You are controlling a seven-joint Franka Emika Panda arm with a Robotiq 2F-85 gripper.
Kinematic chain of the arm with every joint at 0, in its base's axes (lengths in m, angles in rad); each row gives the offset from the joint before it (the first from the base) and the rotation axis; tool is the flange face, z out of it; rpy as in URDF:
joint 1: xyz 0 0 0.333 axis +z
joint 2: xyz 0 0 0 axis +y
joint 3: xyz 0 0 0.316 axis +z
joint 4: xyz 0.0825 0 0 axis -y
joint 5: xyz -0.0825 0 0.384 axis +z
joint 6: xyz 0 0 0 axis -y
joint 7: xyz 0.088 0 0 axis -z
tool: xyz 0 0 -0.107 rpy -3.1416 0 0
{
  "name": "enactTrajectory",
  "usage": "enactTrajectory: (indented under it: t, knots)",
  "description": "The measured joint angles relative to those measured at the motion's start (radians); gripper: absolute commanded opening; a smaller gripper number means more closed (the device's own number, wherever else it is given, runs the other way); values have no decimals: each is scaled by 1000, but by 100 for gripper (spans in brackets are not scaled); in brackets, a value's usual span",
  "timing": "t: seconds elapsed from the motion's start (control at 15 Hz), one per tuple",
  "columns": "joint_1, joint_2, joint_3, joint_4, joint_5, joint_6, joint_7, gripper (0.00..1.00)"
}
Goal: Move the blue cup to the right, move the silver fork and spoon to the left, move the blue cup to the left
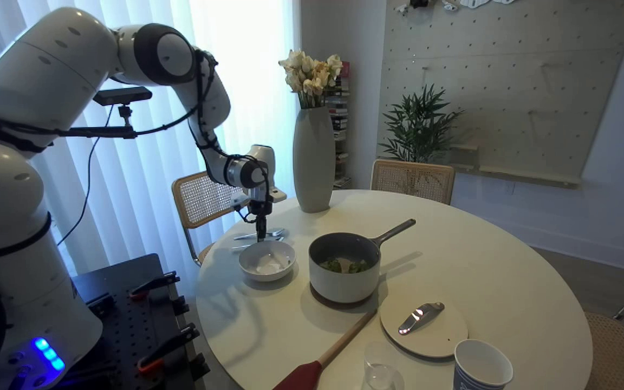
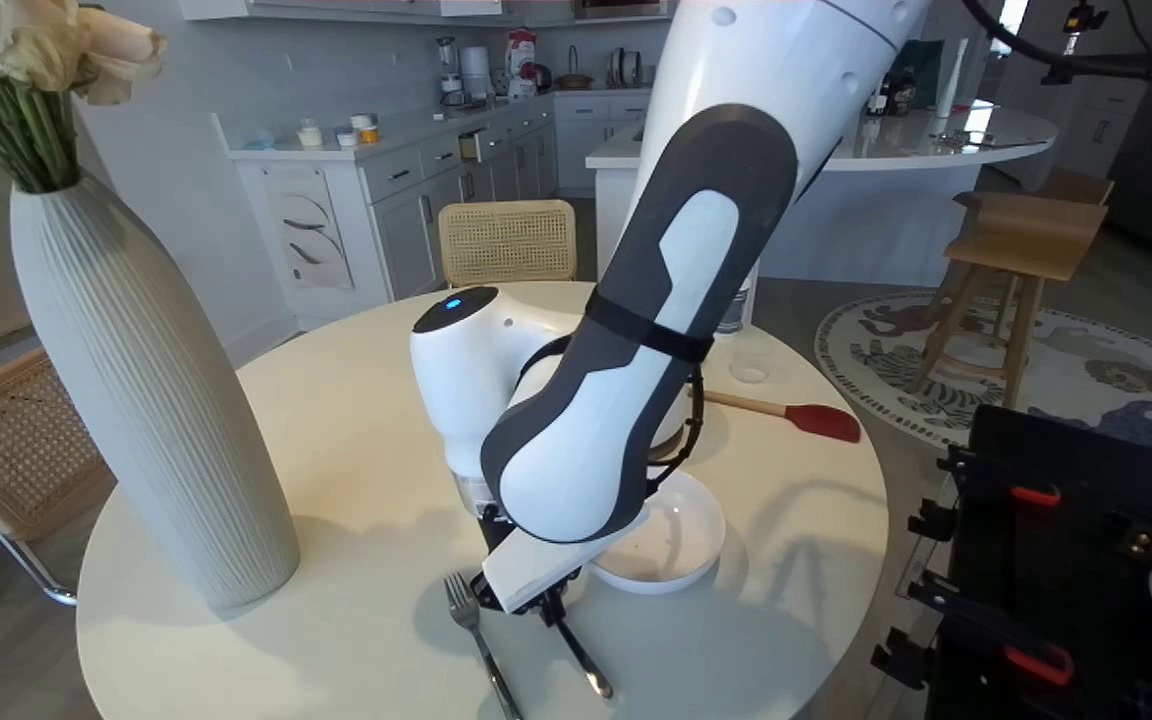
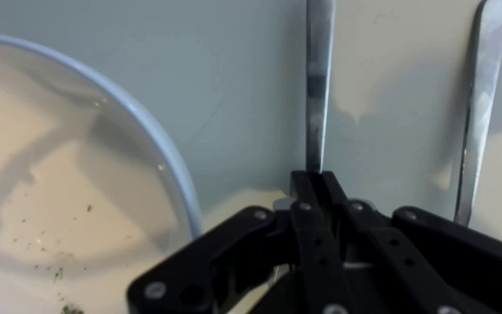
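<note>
In the black hand (image 3: 313, 177) I grip a slim silver metal utensil (image 3: 317, 87), head hidden, just beside the round white bowl (image 3: 81, 174). The shiny silver fork (image 2: 485, 652) lies farther from the bowl.

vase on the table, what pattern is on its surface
The vase is finely ribbed lengthwise, clearest in an exterior view.

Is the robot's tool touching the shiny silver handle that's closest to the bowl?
Touching. The wrist view shows the tool pinching the silver handle, with no gap on either side.
</note>
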Motion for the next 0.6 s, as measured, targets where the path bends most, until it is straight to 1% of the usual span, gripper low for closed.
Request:
enactTrajectory:
  t: [0.33, 0.4, 0.47, 0.6]
  knots:
    - [0, 12, -6, 19, 0, 0, -1, 2]
    - [0, 15, -6, 24, 0, 0, -1, 34]
    - [0, 19, -6, 28, 0, 0, -1, 35]
    - [0, 26, -6, 36, 0, 0, -2, 48]
